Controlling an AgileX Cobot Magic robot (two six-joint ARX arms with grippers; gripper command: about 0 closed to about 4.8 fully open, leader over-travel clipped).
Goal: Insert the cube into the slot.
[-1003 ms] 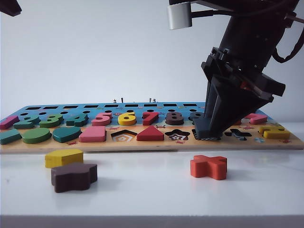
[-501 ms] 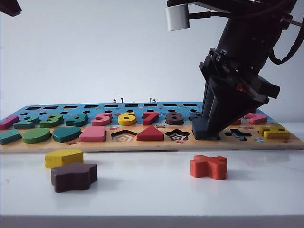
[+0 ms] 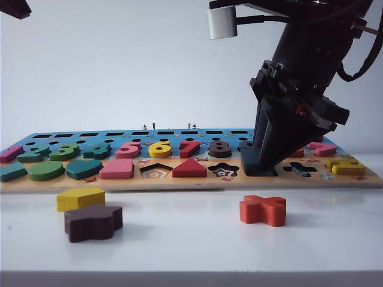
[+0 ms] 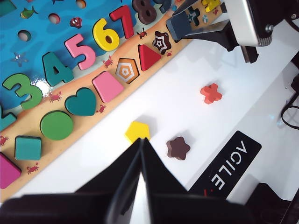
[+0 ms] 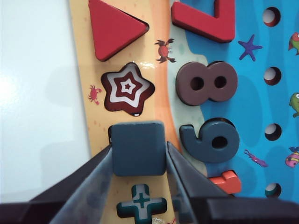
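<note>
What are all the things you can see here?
Puzzle board: one, blue and tan, on the white table.
Cube: one, dark navy, between the right gripper's fingers, sitting at its slot beside the star recess.
Yellow pentagon block: one, on the table before the board.
Brown star block: one, near the pentagon.
Orange cross block: one, loose on the table.
Right gripper: shut on the cube.
Left gripper: raised over the table, shut, empty.

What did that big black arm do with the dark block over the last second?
The right claw, still shut on the cube, lowered it: the checkered bottom of the slot, visible under the block a second ago, is now covered. The puzzle board, the loose blocks and the left claw did not move.
</note>
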